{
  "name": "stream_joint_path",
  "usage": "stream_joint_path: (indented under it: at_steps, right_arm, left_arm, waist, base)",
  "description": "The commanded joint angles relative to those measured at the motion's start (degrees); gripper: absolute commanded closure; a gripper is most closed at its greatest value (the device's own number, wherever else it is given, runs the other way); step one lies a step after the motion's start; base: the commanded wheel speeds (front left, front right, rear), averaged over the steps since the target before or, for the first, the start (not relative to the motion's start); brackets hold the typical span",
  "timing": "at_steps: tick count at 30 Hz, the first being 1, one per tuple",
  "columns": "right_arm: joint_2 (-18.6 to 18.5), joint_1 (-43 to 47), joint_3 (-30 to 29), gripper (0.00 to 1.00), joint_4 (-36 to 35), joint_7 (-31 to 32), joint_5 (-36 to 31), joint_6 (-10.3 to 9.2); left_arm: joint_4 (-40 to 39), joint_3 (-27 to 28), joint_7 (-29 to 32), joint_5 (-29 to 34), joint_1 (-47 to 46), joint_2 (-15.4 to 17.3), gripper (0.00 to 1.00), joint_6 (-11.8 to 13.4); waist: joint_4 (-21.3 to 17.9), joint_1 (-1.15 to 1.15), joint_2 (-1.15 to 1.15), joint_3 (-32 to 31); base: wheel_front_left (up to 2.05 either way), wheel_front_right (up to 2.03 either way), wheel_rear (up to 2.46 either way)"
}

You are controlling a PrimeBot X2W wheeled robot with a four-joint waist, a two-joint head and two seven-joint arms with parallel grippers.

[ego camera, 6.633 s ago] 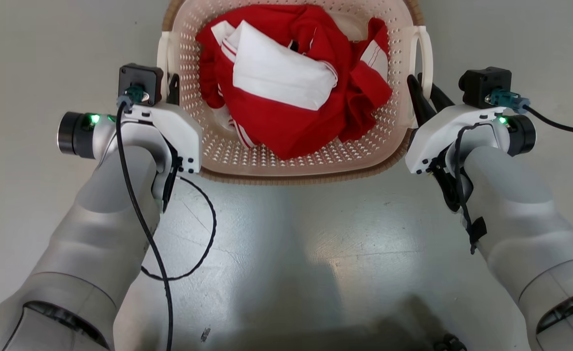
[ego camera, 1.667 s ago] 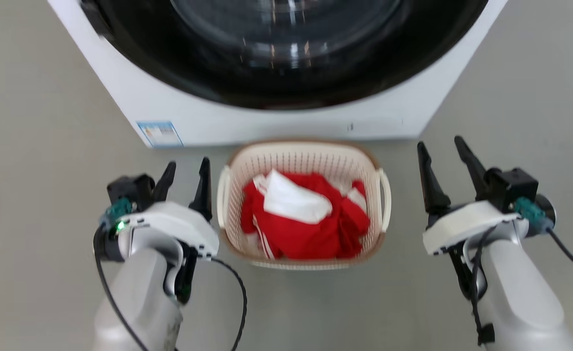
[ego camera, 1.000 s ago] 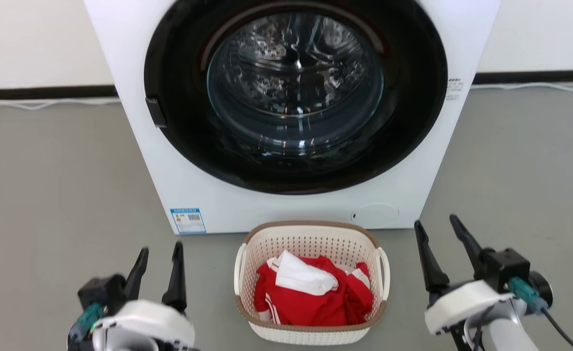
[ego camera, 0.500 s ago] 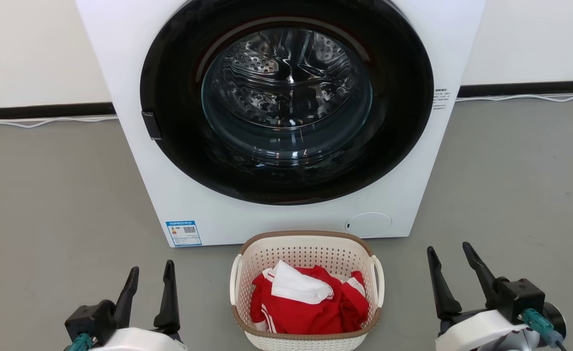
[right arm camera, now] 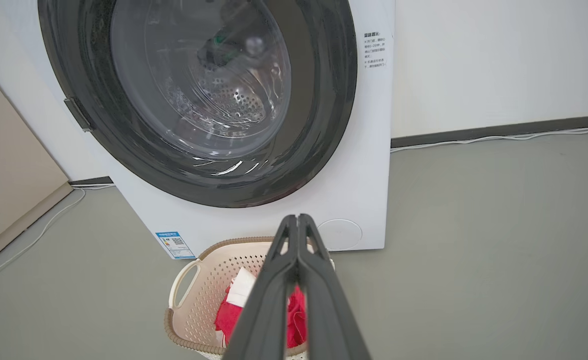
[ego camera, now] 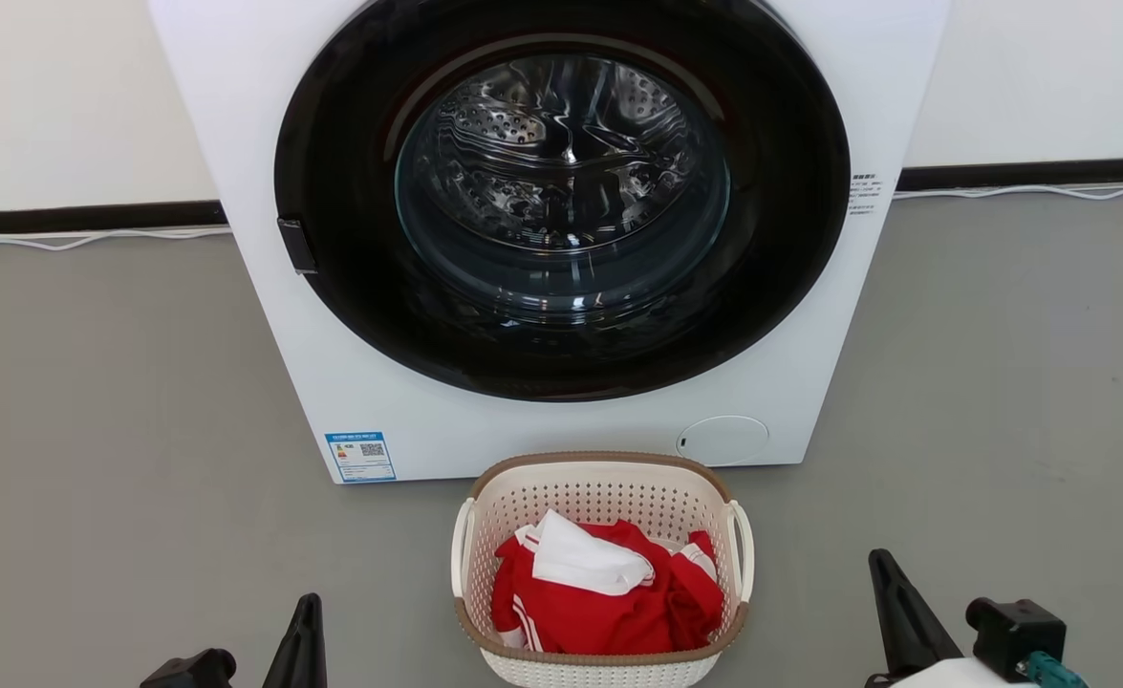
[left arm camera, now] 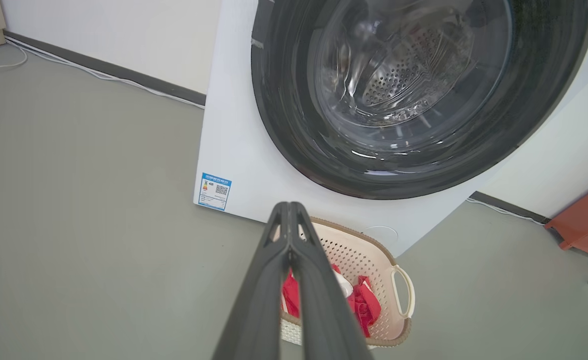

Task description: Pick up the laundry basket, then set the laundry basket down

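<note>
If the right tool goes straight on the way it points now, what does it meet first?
Probably the white lower front of the washing machine, beside its round cover; the right tool, tips shut, points there, over the laundry basket. Depth is unclear.

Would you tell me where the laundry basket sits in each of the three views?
Head view: the laundry basket at bottom centre.
Left wrist view: the laundry basket low, just right of centre.
Right wrist view: the laundry basket at bottom, left of centre.
Shared landmark: the blue label low on the washing machine.
</note>
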Motion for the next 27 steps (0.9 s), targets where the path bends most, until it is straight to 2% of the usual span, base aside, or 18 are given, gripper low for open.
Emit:
stream_joint_path:
  at_steps: [1,27]
  right_arm:
    - [-0.1,-1.9,-0.4,1.0,-1.7,0.3,1.5,0.04]
    - [-0.1,-2.8,-1.6,1.0,-3.5,4.4,19.7,0.13]
  left_arm:
    - [-1.7,0.6,0.2,-1.2,-2.2,0.3,1.0,-0.4]
    - [-2.3,2.5,4.5,-16.0,-4.2,0.3,1.0,-1.7]
  waist:
    - [0.0,0.01,-0.01,0.1]
    - [0.5,-0.02,-0.01,0.8]
  base:
    - [0.0,0.0,0.0]
    - [0.0,0.0,0.0]
